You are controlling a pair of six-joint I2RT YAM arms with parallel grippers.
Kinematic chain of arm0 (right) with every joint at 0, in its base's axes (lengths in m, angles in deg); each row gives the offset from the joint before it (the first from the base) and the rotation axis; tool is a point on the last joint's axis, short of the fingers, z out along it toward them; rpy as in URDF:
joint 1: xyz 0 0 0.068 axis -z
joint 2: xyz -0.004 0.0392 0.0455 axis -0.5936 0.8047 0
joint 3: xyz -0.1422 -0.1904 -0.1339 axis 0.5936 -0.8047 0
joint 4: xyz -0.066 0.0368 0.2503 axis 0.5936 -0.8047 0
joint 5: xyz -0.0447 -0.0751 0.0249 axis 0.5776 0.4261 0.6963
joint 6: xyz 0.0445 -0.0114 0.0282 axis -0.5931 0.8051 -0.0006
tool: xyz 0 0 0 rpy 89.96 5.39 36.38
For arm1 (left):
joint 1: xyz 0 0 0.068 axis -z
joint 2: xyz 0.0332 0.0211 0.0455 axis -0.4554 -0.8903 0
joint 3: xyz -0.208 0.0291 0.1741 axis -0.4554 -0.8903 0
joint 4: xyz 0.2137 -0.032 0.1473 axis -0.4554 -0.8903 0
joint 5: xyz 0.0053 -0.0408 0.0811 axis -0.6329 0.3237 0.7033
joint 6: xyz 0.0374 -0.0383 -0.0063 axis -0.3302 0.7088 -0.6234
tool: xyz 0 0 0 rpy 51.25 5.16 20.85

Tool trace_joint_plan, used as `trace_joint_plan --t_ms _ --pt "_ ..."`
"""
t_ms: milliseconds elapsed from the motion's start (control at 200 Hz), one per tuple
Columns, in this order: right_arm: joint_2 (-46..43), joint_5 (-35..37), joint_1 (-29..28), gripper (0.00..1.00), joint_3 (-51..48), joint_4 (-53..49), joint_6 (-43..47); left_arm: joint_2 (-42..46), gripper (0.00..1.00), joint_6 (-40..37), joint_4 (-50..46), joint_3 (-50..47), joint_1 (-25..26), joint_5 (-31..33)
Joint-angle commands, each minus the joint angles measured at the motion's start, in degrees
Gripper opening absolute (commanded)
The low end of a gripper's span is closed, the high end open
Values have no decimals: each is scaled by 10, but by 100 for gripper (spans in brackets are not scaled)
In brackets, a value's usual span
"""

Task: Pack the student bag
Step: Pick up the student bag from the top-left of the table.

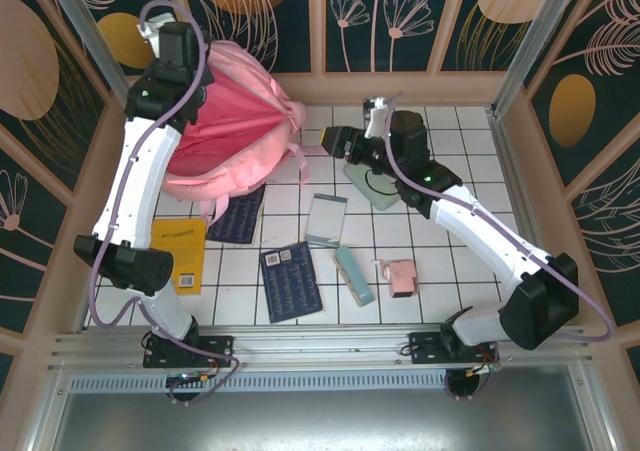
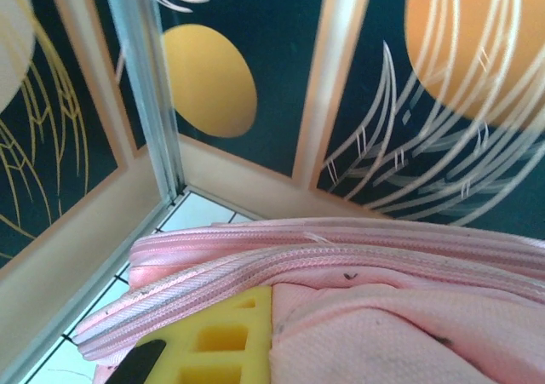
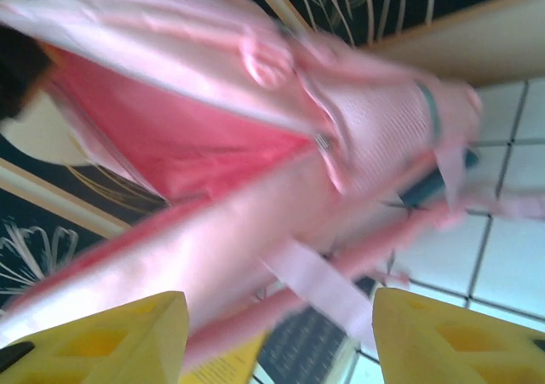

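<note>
With the left tool (image 1: 200,86) pinched shut on the student bag (image 1: 240,131) and the right tool (image 3: 277,324) open, empty, the thin rim could slip free, collapsing the mouth.

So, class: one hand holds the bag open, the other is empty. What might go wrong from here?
1. The left hand grips the student bag only by its soft zipper rim; it could slip and the mouth sag shut.
2. Loose straps hang beside the open right hand and may snag it.
</note>
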Motion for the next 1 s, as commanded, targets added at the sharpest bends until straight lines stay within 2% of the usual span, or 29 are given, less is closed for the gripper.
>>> trace_joint_plan --t_ms 0,150,245,360,430,546,666,796,876,941,991 --pt "-6 -4 -9 59 -19 -4 27 5 0 100 66 57 -18 40" --pt "-8 6 -11 59 -29 -22 40 8 0 98 58 57 -18 91" --pt "-2 4 -12 59 -32 -28 42 14 0 99 42 39 -18 92" --pt "14 -16 -25 59 -33 -33 52 20 0 130 13 -17 -18 30" --pt "33 -29 -54 58 -30 -28 62 19 0 136 7 -52 -18 -17" --pt "86 14 -103 56 8 -69 74 56 0 142 25 -117 -18 -67" --pt "107 42 -117 54 16 -77 69 90 0 115 70 -175 -18 -133" --pt "84 -9 -145 53 13 -50 90 116 0 95 94 -211 -18 -204" --pt "79 -33 -177 53 24 -60 112 120 0 89 93 -215 -18 -203" --pt "88 8 -202 61 47 -96 111 125 0 81 93 -215 -18 -181" --pt "100 3 -204 66 61 -108 77 125 0 79 88 -209 -18 -164"
